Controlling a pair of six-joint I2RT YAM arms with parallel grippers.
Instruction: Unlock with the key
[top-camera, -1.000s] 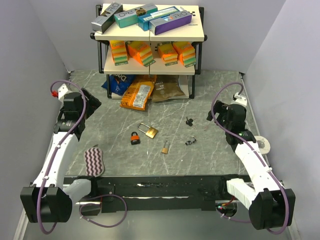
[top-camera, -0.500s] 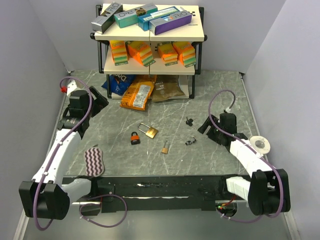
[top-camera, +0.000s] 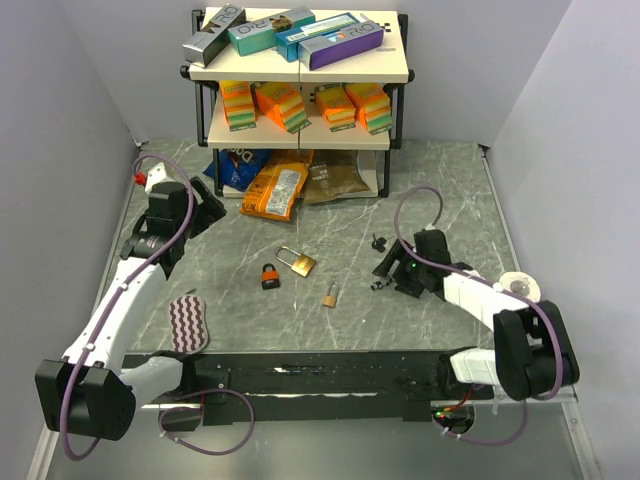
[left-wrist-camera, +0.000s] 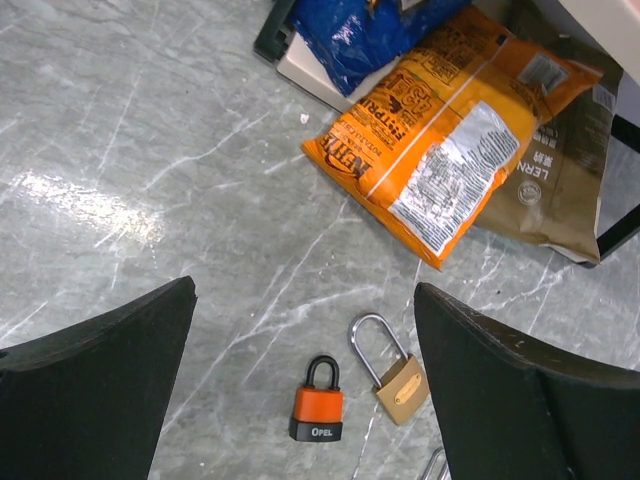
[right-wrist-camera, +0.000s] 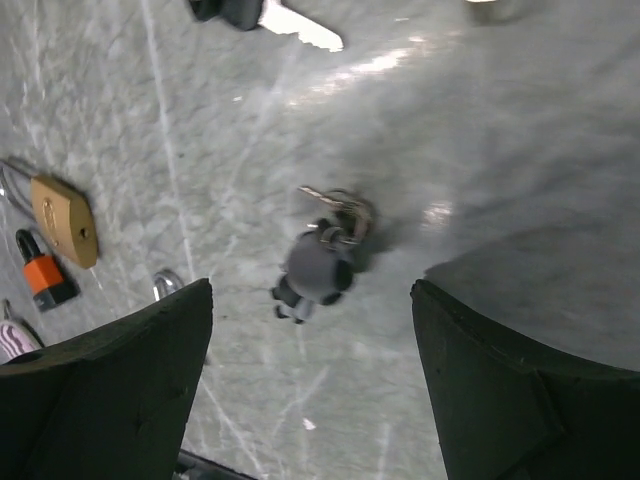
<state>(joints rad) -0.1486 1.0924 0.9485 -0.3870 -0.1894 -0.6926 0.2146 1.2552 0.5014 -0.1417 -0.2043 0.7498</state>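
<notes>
Room: plain pale walls (top-camera: 60, 120) on 3 sides, no other fittings visible. Table (top-camera: 450, 190) is grey marble-look w/ white veins, glossy; light glare shows in both wrist views. Black rail (top-camera: 320, 375) runs along the near edge btwn the arm bases.

Shelf rack (top-camera: 300, 75) stands at far centre, 3 tiers: long boxes (top-camera: 340, 45) piled on top, orange/green packs (top-camera: 280, 105) in the middle, snack bags (top-camera: 275, 190) (blue, orange, brown) on the low bottom shelf, the orange one sticking out toward the front.

Left gripper (left-wrist-camera: 303, 290) is up over the L-centre of the table, jaws wide apart, nothing in them. Right gripper (right-wrist-camera: 310, 288) is low at R-centre, jaws also spread wide and empty, w/ the key bunch (right-wrist-camera: 320, 265) on the table directly btwn the fingers. Can't tell if either finger touches it.

Striped cloth (top-camera: 187, 322) lies near L front; white tape roll (top-camera: 520, 288) near the R edge.

Mid-table: big brass padlock (top-camera: 298, 262) just beside the orange padlock (top-camera: 270, 276), both shackles closed. Small brass padlock (top-camera: 329, 297) sits near them to the R. Black-head key (top-camera: 378, 241) lies alone, just beyond the key bunch.
</notes>
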